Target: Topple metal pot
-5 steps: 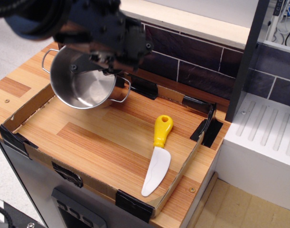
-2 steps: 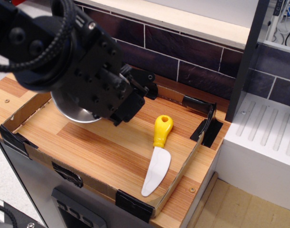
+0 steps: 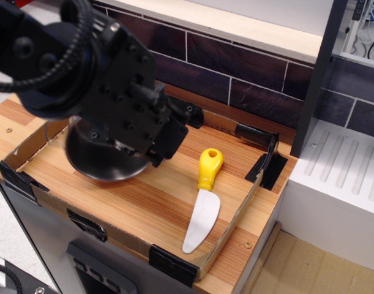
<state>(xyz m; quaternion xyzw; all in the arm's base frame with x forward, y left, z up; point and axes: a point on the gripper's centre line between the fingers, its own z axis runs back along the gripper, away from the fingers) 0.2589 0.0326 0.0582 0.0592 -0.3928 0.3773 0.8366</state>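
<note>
The metal pot (image 3: 100,166) is mostly hidden behind my black arm; only its shiny, motion-blurred lower edge shows, low over the wooden board at the left of the cardboard tray. I cannot tell whether it is upright or tilted. My gripper (image 3: 130,142) is right over and against the pot. Its fingers are hidden by the wrist body, so I cannot see whether they are open or shut, or whether they hold the pot.
A toy knife (image 3: 204,197) with a yellow handle and white blade lies at the right of the low cardboard tray (image 3: 49,199). A dark tiled wall (image 3: 260,79) runs behind. A white drainer (image 3: 340,177) stands to the right.
My arm has swung down and forward over the pot, hiding its open mouth. The pot has shifted toward the front and now looks blurred. The knife has not moved.
</note>
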